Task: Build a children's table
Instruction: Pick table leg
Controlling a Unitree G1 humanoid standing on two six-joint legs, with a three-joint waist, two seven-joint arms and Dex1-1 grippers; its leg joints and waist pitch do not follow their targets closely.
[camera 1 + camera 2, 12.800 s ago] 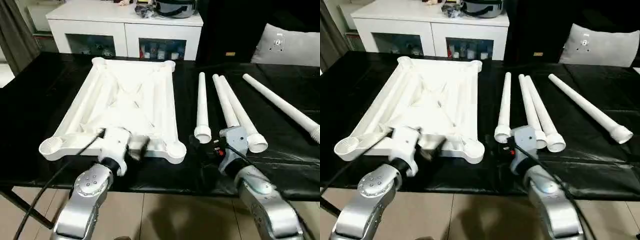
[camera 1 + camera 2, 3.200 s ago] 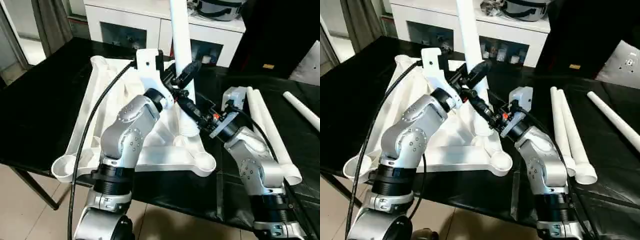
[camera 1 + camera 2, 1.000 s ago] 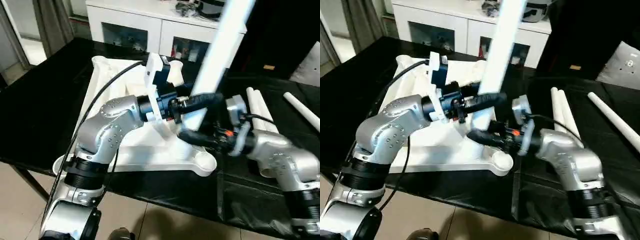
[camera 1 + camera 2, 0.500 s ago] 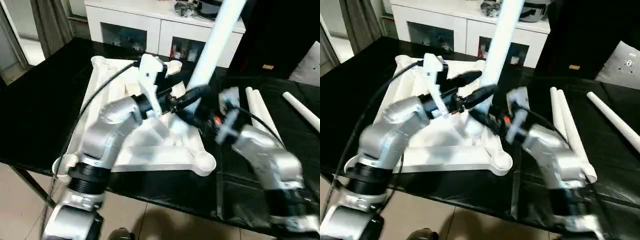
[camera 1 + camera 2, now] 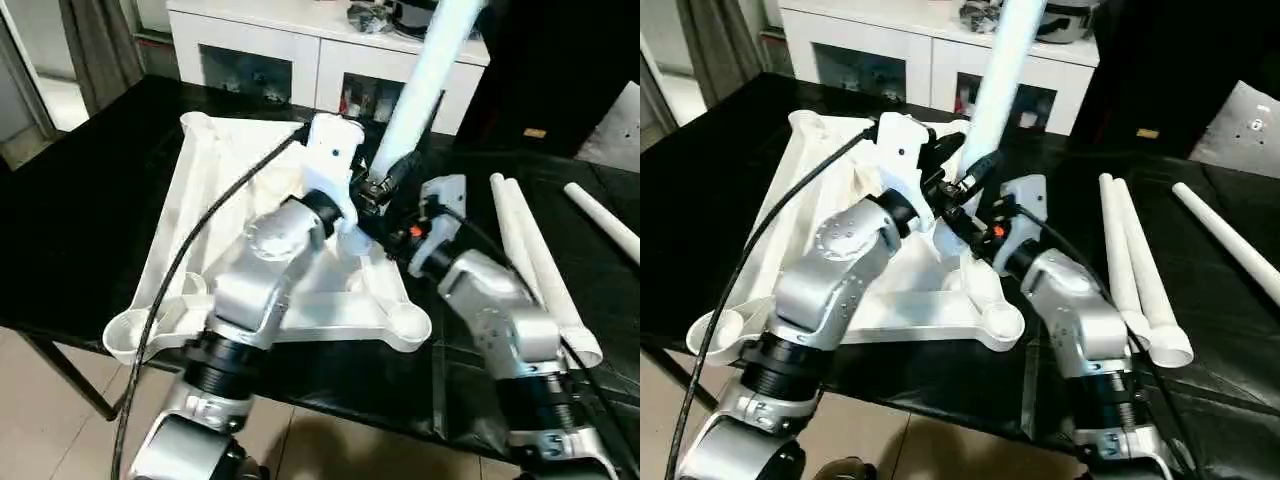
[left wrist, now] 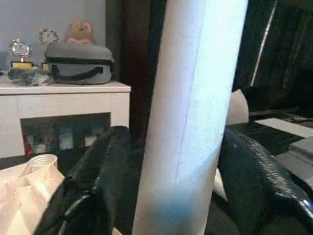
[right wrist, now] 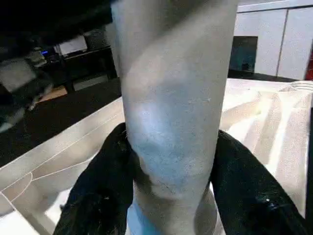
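Note:
The children's table top (image 5: 230,170) lies underside up on the black table, with round corner sockets (image 5: 405,325). One white leg (image 5: 420,90) stands over its right side, leaning to the upper right. My left gripper (image 5: 385,178) is open around the leg; its fingers (image 6: 107,166) bracket the leg (image 6: 195,98) with a dark gap on one side. Lower down, my right gripper (image 5: 372,228) is shut on the same leg (image 7: 171,98), fingers (image 7: 98,196) pressed against both sides. The leg's foot is hidden behind my arms. Three more legs (image 5: 530,250) lie to the right.
A white cabinet with glass doors (image 5: 300,50) stands behind the table, with a grey case (image 6: 78,61) on it. A pale grey cushion (image 5: 620,130) sits at the far right. The black table's front edge (image 5: 330,375) runs below the top; tiled floor lies beyond.
My left wrist has turned and its fingers are closing around the leg. The leg stands a little more upright than a second ago. The right gripper keeps its hold low on it.

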